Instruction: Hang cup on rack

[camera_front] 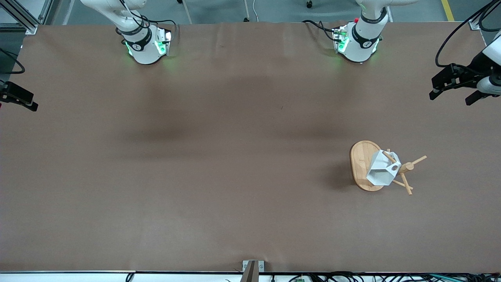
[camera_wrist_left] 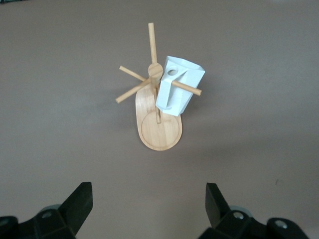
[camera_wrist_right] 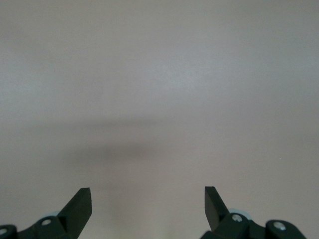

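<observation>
The white faceted cup (camera_front: 381, 171) hangs on a peg of the bamboo rack (camera_front: 362, 164), beside its central post, toward the left arm's end of the table. The left wrist view shows the cup (camera_wrist_left: 177, 94) on the rack (camera_wrist_left: 159, 133), with a peg sticking out past it. My left gripper (camera_front: 450, 98) is open and empty over the table's edge at the left arm's end, well apart from the rack; its own view (camera_wrist_left: 149, 199) shows the jaws wide apart. My right gripper (camera_front: 19, 98) is open and empty at the right arm's end of the table, over bare table in its own view (camera_wrist_right: 148, 201).
The brown table (camera_front: 219, 164) holds nothing else. Both arm bases (camera_front: 146, 43) stand along the edge farthest from the front camera. A small metal bracket (camera_front: 252, 268) sits at the edge nearest that camera.
</observation>
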Controlling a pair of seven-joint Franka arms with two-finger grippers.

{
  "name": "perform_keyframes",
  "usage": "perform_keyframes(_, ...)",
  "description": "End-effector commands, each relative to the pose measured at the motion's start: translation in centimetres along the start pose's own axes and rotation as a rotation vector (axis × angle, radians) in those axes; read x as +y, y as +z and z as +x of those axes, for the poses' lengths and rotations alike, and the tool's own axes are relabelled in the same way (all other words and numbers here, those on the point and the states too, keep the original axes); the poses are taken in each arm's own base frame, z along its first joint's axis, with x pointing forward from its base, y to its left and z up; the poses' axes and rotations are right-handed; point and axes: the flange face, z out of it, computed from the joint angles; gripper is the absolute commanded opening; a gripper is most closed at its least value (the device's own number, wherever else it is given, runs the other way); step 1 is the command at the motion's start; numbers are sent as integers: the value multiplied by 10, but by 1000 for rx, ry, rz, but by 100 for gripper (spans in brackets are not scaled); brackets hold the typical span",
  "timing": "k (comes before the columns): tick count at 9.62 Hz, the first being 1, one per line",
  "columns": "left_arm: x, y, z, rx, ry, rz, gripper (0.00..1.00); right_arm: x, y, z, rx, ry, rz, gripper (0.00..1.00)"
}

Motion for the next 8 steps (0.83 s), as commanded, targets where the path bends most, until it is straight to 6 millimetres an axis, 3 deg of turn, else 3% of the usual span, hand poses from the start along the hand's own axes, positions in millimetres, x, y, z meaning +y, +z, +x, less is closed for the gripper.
perform_keyframes(1, 30, 6, 3, -85, -51, 9, 100, 1, -5, 1, 9, 16, -4, 100)
perform_keyframes(3, 53, 8, 3, -100, -18, 31, 100, 1, -6, 1, 9, 15, -5, 100)
perform_keyframes(8, 48, 3, 10, -86, -34, 38, 100, -5, -13, 3, 20, 0, -3, 100)
